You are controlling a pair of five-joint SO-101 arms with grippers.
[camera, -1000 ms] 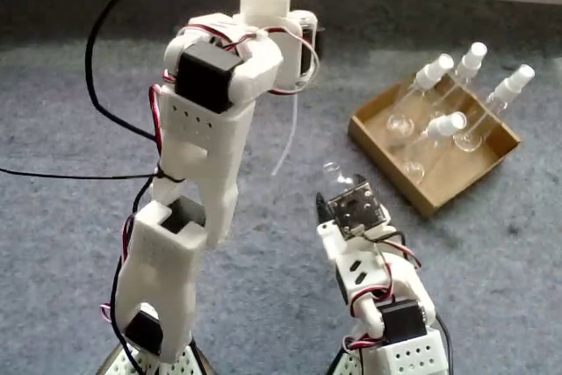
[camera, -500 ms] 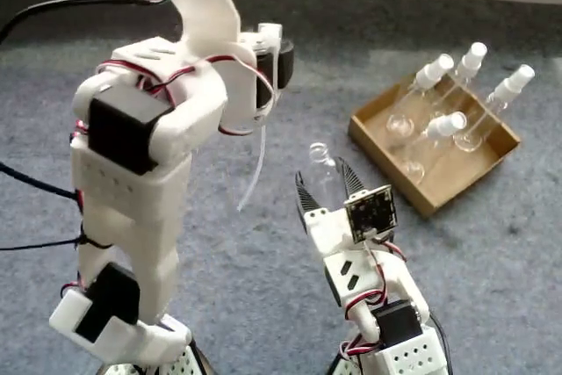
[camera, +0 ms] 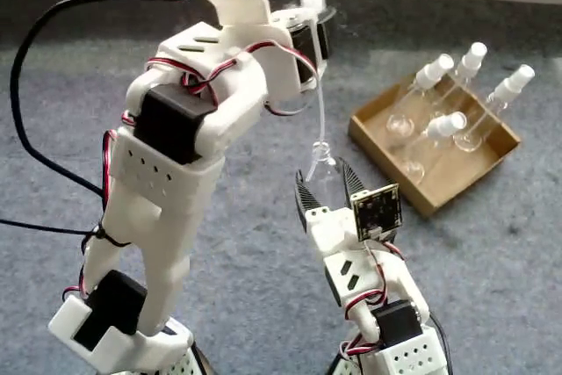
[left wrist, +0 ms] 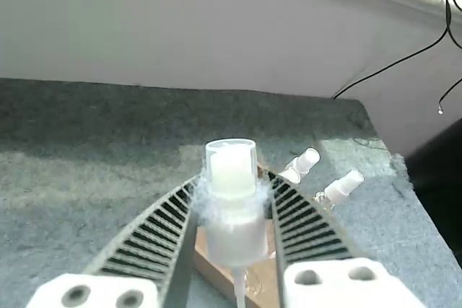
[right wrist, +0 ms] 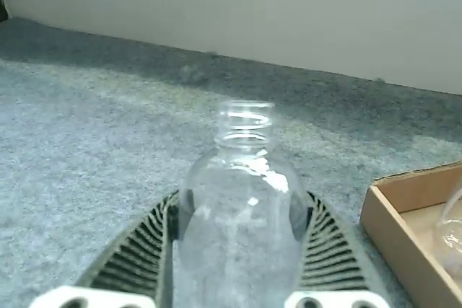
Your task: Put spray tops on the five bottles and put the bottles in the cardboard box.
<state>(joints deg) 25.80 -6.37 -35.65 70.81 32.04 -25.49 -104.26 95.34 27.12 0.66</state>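
Observation:
My right gripper is shut on a clear, uncapped bottle and holds it upright at the table's middle. Its wrist view shows the bottle between the jaws, with the open threaded neck on top. High above, my left gripper is shut on a white spray top. The top's thin tube hangs straight down, and its tip is outside the bottle, left of its neck. In the left wrist view the spray top sits between the ribbed fingers. The cardboard box lies to the right.
Several capped bottles lie side by side in the box. The box's corner is close beside my right gripper. Grey carpet covers the table, and a wall runs along the far edge. The left arm's black cable loops over the left side.
The left arm has swung the spray top right and up, from left of the bottle to directly above it. The tube tip is still outside the bottle. My right gripper tilted the bottle upright.

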